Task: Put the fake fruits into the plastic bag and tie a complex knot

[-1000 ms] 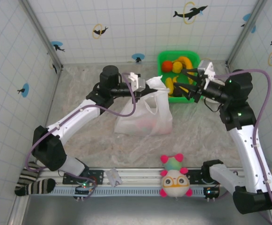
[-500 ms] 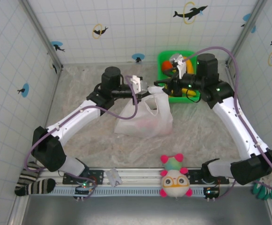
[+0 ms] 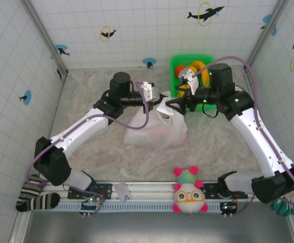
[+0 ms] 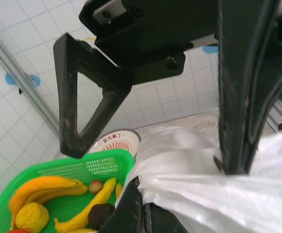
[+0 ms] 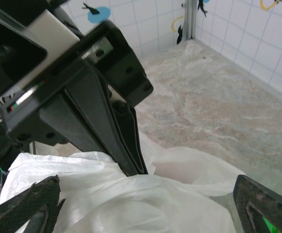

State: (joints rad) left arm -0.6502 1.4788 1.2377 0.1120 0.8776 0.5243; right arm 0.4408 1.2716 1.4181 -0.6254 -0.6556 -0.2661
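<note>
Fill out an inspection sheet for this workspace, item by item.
Surface: marbled beige tabletop, no spills seen.
Job's things: thin white plastic bag lies mid-table; glossy plastic toy fruits sit in the green square plastic basket behind it.
Clutter: round pink-and-green plush toy with glasses at the near rail; black-and-white striped sock at the near left corner.
Grippers: left gripper, jaws shut on the bag's top edge; right gripper, jaws wide open, one on either side of that spot.
Cables: purple cables run along both arms; the left one loops beside the bag.
Surroundings: white tiled walls with dolphin stickers.
</note>
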